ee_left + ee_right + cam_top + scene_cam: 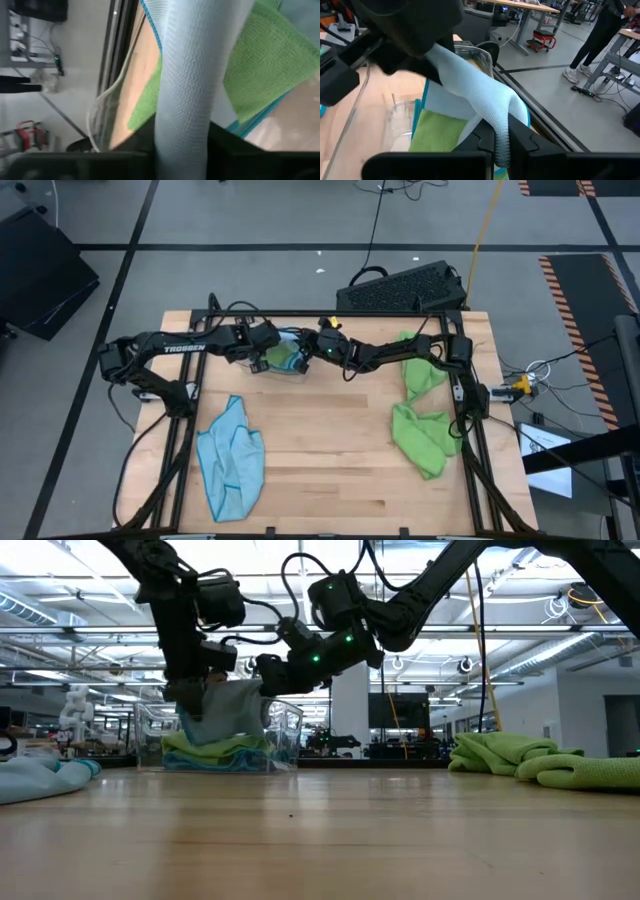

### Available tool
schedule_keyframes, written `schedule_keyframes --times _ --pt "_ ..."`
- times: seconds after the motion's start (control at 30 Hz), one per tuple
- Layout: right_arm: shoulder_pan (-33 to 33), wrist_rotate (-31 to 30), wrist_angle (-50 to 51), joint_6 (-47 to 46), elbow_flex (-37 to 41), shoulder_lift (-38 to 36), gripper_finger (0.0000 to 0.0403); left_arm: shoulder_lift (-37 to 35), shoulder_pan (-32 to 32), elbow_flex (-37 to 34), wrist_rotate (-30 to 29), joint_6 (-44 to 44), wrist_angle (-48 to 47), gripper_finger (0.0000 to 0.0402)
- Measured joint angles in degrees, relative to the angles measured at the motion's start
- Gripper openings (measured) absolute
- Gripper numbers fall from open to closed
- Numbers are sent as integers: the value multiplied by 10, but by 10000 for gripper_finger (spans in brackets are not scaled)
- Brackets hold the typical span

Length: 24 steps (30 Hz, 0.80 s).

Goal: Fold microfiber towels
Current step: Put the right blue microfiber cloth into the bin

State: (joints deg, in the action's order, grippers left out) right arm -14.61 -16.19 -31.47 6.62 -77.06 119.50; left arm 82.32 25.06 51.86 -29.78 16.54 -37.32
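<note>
Right gripper clamps tight on a folded light blue towel; just beyond, the left gripper pinches the same cloth's other end. Below both sits the clear tray with stacked folded towels. Farther off, loose green towels and a blue towel.

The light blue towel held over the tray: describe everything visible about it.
The light blue towel is a soft, thin cloth with a fine waffle weave and a darker blue stitched edge. It is gathered into a thick roll, stretched between the left gripper and the right gripper, both pinching it. It hangs above the clear plastic tray, over the folded green and blue towels stacked inside.
</note>
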Motion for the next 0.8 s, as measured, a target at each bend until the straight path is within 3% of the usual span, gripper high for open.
schedule_keyframes --times 0.07,0.13,0.27,0.47,0.8 --pt "0 1 2 7 0 -2 10 -7 0 0 -15 11 0 44" --pt "0 20 18 13 1 -13 10 -15 0 1 -35 23 5 18" --pt "-4 30 22 22 1 -33 9 -20 0 1 -87 92 42 24" --pt "-27 29 61 50 1 -46 9 -19 24 1 -82 208 132 14" --pt "-43 90 126 130 0 -51 12 -19 66 -17 16 239 130 17"
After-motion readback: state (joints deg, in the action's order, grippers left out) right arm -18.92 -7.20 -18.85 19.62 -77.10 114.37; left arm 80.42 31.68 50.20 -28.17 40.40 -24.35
